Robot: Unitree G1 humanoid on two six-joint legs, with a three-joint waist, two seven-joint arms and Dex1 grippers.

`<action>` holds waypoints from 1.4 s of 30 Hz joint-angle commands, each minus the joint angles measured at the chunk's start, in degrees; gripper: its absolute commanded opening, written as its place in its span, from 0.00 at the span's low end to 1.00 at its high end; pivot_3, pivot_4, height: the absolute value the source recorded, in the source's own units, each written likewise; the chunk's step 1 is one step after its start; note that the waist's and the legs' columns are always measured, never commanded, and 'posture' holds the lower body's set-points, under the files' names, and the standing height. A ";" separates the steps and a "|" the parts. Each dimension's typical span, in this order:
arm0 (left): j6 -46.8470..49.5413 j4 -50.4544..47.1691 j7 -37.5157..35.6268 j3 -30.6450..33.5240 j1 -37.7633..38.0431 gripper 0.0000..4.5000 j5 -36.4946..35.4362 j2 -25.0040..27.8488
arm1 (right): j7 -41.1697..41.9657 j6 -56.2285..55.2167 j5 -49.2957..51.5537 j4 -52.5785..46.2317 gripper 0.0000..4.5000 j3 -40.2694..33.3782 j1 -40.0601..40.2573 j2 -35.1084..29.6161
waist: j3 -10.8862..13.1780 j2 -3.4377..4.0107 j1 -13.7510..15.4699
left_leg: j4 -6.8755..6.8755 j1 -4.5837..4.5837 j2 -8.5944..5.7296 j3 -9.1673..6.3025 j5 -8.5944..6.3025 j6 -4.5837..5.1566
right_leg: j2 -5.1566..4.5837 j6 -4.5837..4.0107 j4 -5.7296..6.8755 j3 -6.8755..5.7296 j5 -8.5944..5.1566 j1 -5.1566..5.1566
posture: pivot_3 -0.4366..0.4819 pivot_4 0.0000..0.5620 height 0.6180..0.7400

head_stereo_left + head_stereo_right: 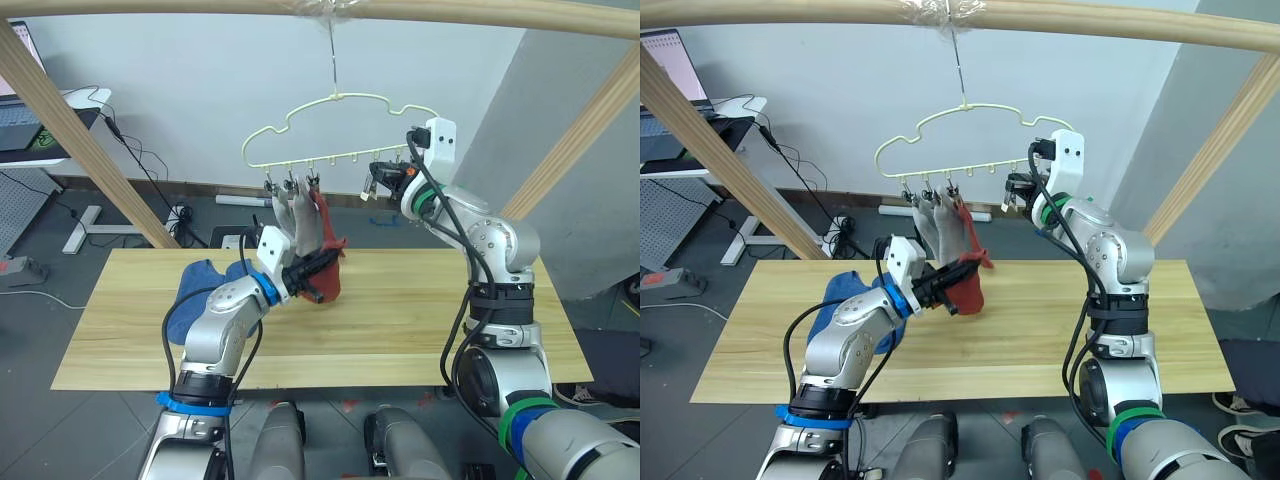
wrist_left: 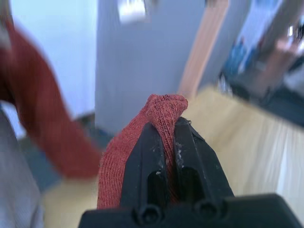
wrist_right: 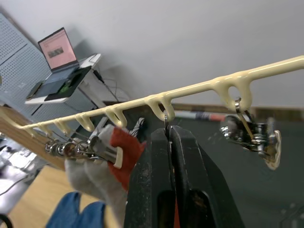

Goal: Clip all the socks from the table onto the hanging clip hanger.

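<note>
Even, soft indoor light fills the room with only faint shadows and no harsh glare on the long light wooden plank table [image 1: 420,320], while in the left wrist view the rust-red sock [image 2: 142,147] near the lens is sharp and everything behind it is heavily blurred.

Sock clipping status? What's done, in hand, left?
Done: two light grey socks and one rust-red sock hang from clips on the pale-yellow wire clip hanger. In hand: the left gripper pinches the second rust-red sock, while the right gripper squeezes a metal clip. Left: blue socks on the wooden table.
</note>
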 commanded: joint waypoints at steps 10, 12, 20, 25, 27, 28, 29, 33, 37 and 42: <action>-12.92 1.59 1.22 -4.10 -2.60 0.01 5.13 -2.02 | -14.96 16.88 9.06 -4.22 0.00 -14.92 -5.78 7.76 | 0.01 0.01 -0.07 | -0.22 -0.07 0.01 0.03 -0.01 0.01 | 0.01 -0.04 -0.33 -0.01 0.02 -0.02 | 0.49 0.40 1.00; -14.10 1.96 1.22 -4.28 -2.68 0.01 5.31 -2.07 | -15.70 17.56 9.39 -4.35 0.00 -15.48 -6.02 8.05 | 0.01 0.01 -0.07 | -0.27 -0.11 0.01 0.02 -0.01 0.02 | 0.01 -0.05 -0.44 -0.02 0.03 -0.02 | 0.49 0.40 1.00; -22.44 4.84 3.16 -4.47 -4.05 0.01 9.34 -2.14 | -18.51 18.92 10.78 -3.34 0.00 -18.17 -6.94 9.13 | 0.01 0.01 -0.07 | -0.37 -0.18 0.00 0.02 -0.03 0.06 | 0.01 -0.05 -0.57 -0.03 0.03 -0.04 | 0.49 0.40 1.00; -24.43 6.03 4.52 -4.04 -4.63 0.01 9.60 -2.55 | -18.89 19.40 11.35 -3.07 0.00 -18.42 -7.15 9.06 | 0.01 0.02 -0.08 | -0.37 -0.18 0.00 0.03 -0.04 0.06 | 0.01 -0.02 -0.58 -0.04 0.01 -0.04 | 0.50 0.42 1.00; -25.12 6.40 4.65 -4.20 -4.79 0.01 9.86 -2.52 | -19.08 19.53 11.52 -2.97 0.00 -18.39 -7.14 9.14 | 0.01 0.02 -0.08 | -0.38 -0.19 0.00 0.01 -0.04 0.06 | 0.01 -0.02 -0.59 -0.04 0.01 -0.04 | 0.50 0.42 1.00; -25.45 6.59 4.77 -4.28 -4.89 0.01 9.93 -2.60 | -19.27 19.73 11.74 -3.03 0.00 -18.52 -7.16 9.33 | 0.01 0.02 -0.08 | -0.40 -0.19 0.00 0.02 -0.04 0.06 | 0.01 -0.02 -0.60 -0.04 0.01 -0.05 | 0.49 0.42 1.00; -25.78 6.90 4.81 -4.39 -5.08 0.01 10.04 -2.70 | -19.59 19.97 12.05 -3.11 0.00 -18.77 -7.28 9.71 | 0.01 0.02 -0.08 | -0.41 -0.19 0.00 0.01 -0.04 0.06 | 0.01 -0.02 -0.60 -0.04 0.01 -0.05 | 0.49 0.42 1.00; -26.89 8.22 4.54 -4.77 -5.76 0.01 10.26 -3.13 | -20.53 20.85 12.79 -3.61 0.00 -19.28 -7.27 11.07 | 0.01 0.02 -0.09 | -0.42 -0.19 0.00 0.02 -0.04 0.06 | 0.01 -0.01 -0.62 -0.05 0.01 -0.05 | 0.48 0.41 1.00; -28.05 8.94 4.10 -4.94 -5.62 0.01 10.20 -3.13 | -21.65 20.98 12.97 -4.34 0.00 -19.30 -6.60 12.68 | 0.01 0.02 -0.15 | -0.44 -0.20 0.00 0.03 -0.04 0.06 | 0.01 -0.01 -0.65 -0.05 0.01 -0.05 | 0.43 0.37 1.00; -28.79 9.41 4.04 -5.33 -6.05 0.00 10.03 -3.47 | -22.00 20.78 13.67 -4.54 0.18 -18.83 -6.38 12.96 | 0.01 0.02 -0.50 | -0.45 -0.22 0.00 0.03 -0.04 0.06 | 0.01 -0.03 -0.67 -0.05 0.02 -0.06 | 0.43 0.34 1.00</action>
